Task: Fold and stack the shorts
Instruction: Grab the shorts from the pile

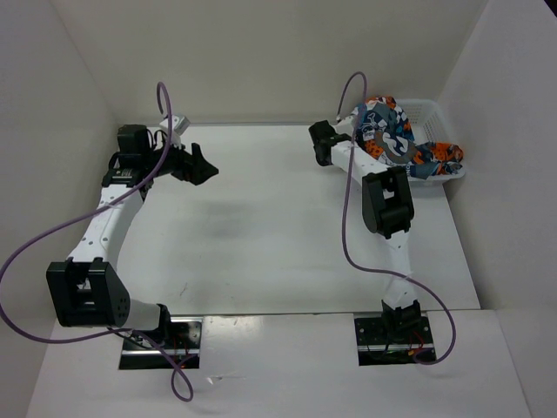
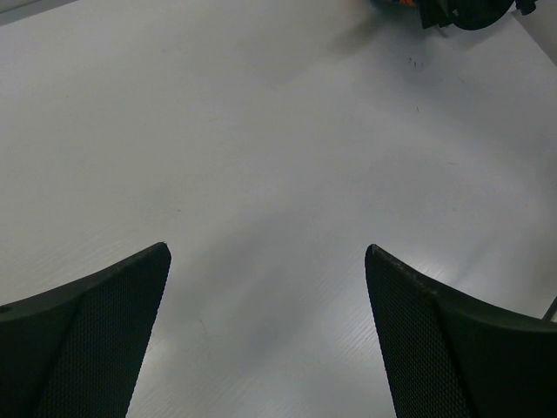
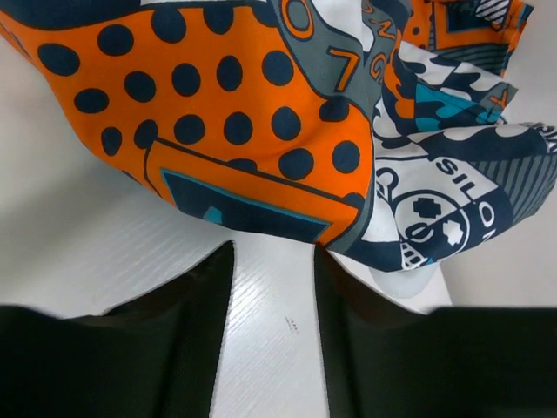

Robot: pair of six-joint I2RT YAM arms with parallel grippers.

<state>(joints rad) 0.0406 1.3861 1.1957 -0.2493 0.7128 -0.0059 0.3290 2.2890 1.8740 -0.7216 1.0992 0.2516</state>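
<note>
The shorts (image 1: 393, 132), a bundle of blue, orange, white and black print, lie heaped in the white mesh basket (image 1: 435, 111) at the back right and spill over its near rim. In the right wrist view the shorts (image 3: 235, 113) hang just beyond my fingertips, their lower edge touching the tips. My right gripper (image 3: 274, 246) has a narrow gap between its jaws, with bare table showing through it and no cloth inside. It sits at the basket's left side (image 1: 355, 132). My left gripper (image 1: 209, 171) hovers wide open over the table at the back left, nothing between its fingers (image 2: 268, 252).
White walls close in the table on the left, back and right. The basket stands in the back right corner against the right wall. The right arm's elbow (image 1: 385, 202) rises over the table's right half. Purple cables loop off both arms.
</note>
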